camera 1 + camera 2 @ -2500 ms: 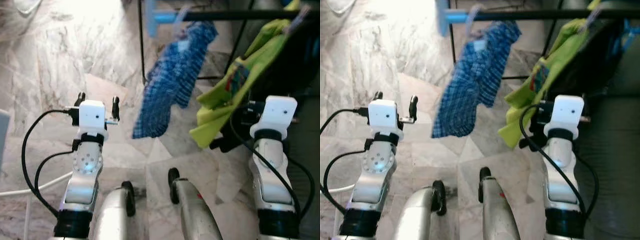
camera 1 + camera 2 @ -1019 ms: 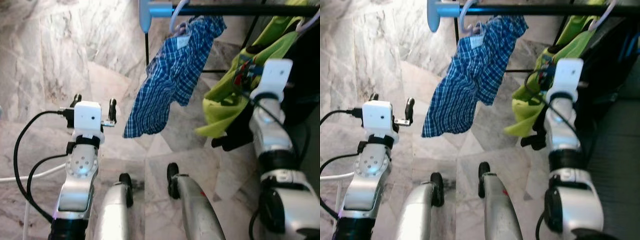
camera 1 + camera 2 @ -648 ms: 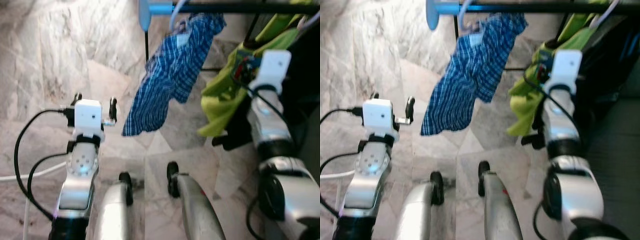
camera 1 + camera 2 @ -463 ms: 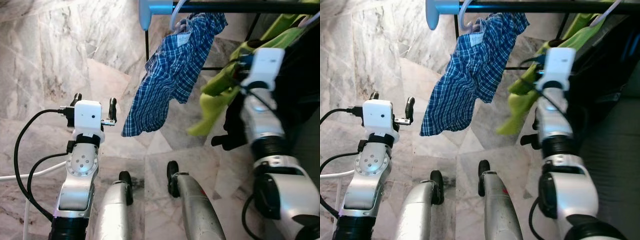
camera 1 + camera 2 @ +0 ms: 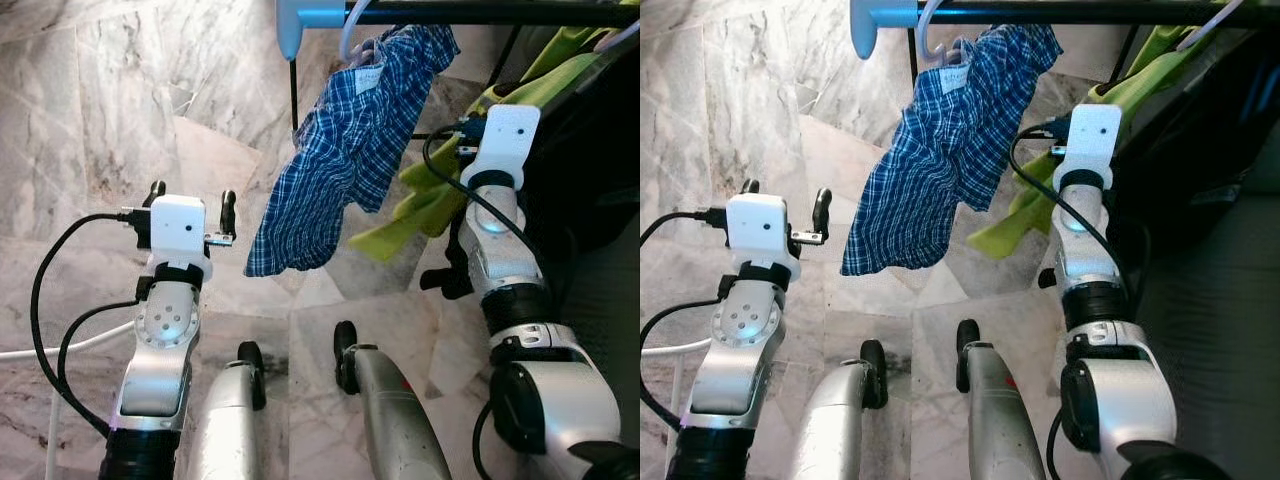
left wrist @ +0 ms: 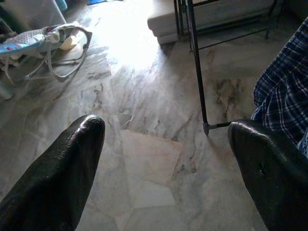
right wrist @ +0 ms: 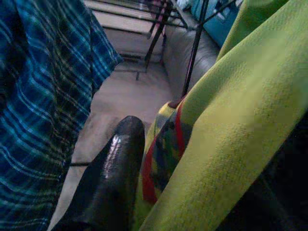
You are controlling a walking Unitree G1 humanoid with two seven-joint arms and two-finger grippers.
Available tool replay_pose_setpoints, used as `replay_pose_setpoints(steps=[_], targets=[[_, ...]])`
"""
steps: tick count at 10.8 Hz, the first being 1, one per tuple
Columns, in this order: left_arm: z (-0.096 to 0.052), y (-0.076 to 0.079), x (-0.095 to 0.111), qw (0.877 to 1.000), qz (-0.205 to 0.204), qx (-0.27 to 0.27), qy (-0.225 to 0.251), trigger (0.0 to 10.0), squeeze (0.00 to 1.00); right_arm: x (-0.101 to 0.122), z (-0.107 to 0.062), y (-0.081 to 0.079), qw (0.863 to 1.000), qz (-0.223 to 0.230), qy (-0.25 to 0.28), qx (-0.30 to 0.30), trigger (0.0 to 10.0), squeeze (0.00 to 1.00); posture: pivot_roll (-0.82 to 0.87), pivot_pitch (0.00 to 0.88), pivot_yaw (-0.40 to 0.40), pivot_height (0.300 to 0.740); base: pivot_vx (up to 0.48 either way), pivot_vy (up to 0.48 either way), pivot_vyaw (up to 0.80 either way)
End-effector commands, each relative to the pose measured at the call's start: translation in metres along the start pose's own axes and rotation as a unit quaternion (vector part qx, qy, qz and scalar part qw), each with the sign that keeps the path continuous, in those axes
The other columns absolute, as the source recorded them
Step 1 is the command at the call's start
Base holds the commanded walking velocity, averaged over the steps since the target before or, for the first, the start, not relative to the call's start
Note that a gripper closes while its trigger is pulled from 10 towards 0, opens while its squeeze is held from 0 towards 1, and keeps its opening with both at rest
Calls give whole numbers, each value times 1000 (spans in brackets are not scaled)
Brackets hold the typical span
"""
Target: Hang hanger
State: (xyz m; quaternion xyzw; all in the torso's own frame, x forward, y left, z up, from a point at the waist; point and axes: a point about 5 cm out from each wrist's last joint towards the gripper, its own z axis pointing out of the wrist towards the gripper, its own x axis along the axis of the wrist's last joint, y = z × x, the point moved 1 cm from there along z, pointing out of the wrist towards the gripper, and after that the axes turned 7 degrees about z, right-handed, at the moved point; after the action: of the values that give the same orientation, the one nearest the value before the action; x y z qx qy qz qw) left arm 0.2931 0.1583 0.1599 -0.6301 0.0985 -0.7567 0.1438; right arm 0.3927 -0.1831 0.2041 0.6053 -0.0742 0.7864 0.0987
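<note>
Where it drapes over the right tool (image 7: 159, 192), lime-green shirt (image 7: 226, 144), textured knit, multicoloured print

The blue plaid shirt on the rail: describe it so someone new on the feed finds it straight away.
Find the black rail across the top of the head view, with its pale blue end cap. Just inside the cap, the blue plaid shirt hangs from a white hook, drooping toward the marble floor. Its neighbour is a printed lime-green garment at the right gripper; only the shirt is checked.
</note>
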Motion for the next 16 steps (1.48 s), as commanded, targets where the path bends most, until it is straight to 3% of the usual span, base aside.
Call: replay_pose_setpoints(steps=[1,5,9,13,14,16], targets=[[-5,1,-10,1000,2,-3,-20,10000,0,-3,-5,1,1000,-3,3,-4,0,0,11,458,-13,740,0,0,0],[-1,6,-9,1000,-6,-3,-16,10000,0,12,-12,6,999,-11,52,-10,0,0,-3,434,-20,740,0,0,0],[1,9,-9,1000,-12,-1,-12,10000,0,14,-19,7,998,-25,59,6,0,0,-11,420,-31,740,0,0,0],[4,11,-9,1000,-14,-2,-10,10000,0,4,-46,22,998,-45,51,5,0,0,-21,410,-35,740,0,0,0],[5,12,-9,1000,-17,-2,-8,10000,0,16,-53,27,995,-39,88,0,0,0,-27,401,-33,740,0,0,0],[7,15,-11,1000,-23,-2,-8,10000,0,20,-64,35,995,-42,94,-1,0,0,-58,377,-31,740,0,0,0]])
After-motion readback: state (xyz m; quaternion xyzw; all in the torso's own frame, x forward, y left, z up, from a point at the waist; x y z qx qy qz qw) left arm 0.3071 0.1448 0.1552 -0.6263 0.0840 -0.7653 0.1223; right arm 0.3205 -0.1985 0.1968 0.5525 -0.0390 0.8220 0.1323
